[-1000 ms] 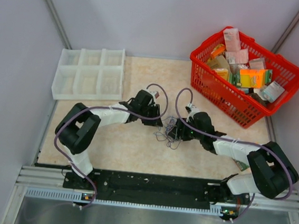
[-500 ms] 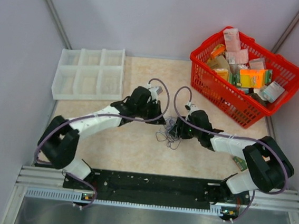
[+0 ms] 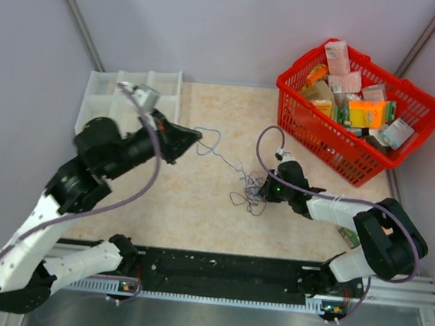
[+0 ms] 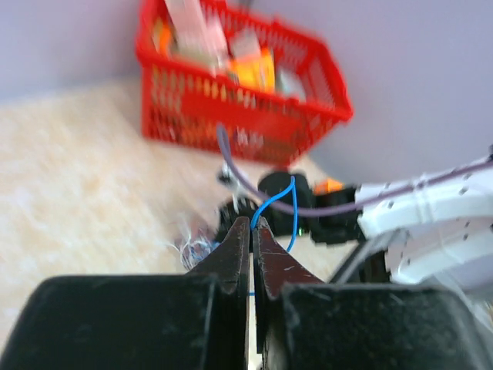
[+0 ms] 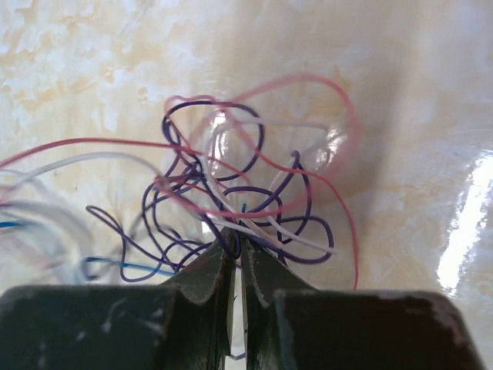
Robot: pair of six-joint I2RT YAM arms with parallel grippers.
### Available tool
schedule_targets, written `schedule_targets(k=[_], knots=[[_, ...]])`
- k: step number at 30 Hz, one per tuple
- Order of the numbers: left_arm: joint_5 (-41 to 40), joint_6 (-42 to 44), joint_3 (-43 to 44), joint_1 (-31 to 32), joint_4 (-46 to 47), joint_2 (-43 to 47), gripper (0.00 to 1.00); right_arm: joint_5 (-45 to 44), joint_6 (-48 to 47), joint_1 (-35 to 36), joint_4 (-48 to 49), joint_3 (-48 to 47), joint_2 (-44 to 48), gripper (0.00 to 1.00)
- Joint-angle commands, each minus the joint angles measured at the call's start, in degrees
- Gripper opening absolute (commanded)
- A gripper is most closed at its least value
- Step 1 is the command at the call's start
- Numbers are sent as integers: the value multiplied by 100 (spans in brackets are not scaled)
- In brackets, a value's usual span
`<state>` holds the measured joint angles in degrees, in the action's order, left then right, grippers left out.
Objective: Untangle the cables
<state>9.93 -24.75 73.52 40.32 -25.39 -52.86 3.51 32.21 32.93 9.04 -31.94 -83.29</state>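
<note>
- A beige worktop (image 3: 197,215) seen from above, with two robot arms reaching in from its near edge.
- The cables (image 3: 249,191) lie in a small loose knot on the worktop, about midway across and left of a red basket.
- In the right wrist view the knot is a mix of purple, red, pale and blue strands looping over one another.
- The right gripper (image 3: 265,189) sits low at the right side of the knot. Its fingers are pressed together, pinching purple and pale strands at the knot's edge.
- The left gripper (image 3: 197,136) is to the left of the knot and farther back, well apart from it, with its arm raised well above the worktop.
- The left gripper's fingers are pressed together, pinching a blue wire (image 3: 217,149) at their tips.
- The blue wire runs in a wavy line from the left gripper rightward and nearer, into the knot.
- In the left wrist view the wire arcs up from the fingertips, with the right arm and the basket blurred behind it.
- The red basket (image 3: 334,147) stands at the far right corner, full of small packets.
- A white tray (image 3: 131,95) with compartments lies at the far left, partly hidden by the left arm.
</note>
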Motion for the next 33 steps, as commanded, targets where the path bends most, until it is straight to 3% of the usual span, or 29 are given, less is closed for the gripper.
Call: schedule_targets(k=[1, 9, 16, 22, 25, 29, 33], knots=[[-1352, 744, 855, -6, -265, 811, 0, -333, 119, -155, -60, -102, 207, 4], [-2196, 876, 2016, -6, -1072, 901, 0, -553, 224, -322, -227, -67, 242, 3], [-3217, 902, 2184, -6, -1355, 1102, 0, -728, 357, -577, -341, 48, 357, 3], [-3646, 946, 2852, 3, -1645, 979, 0, -1589, 585, -735, -754, 171, 734, 0], [-3798, 928, 2730, -6, -1426, 1155, 0, -1923, 559, -753, -895, 259, 1059, 0], [-3875, 885, 2878, -6, -1802, 1006, 0, -2284, 515, -753, -895, 408, 1481, 0], [-3640, 718, 2748, 3, -1917, 936, 0, -1383, -81, -761, -388, 566, 1868, 7]])
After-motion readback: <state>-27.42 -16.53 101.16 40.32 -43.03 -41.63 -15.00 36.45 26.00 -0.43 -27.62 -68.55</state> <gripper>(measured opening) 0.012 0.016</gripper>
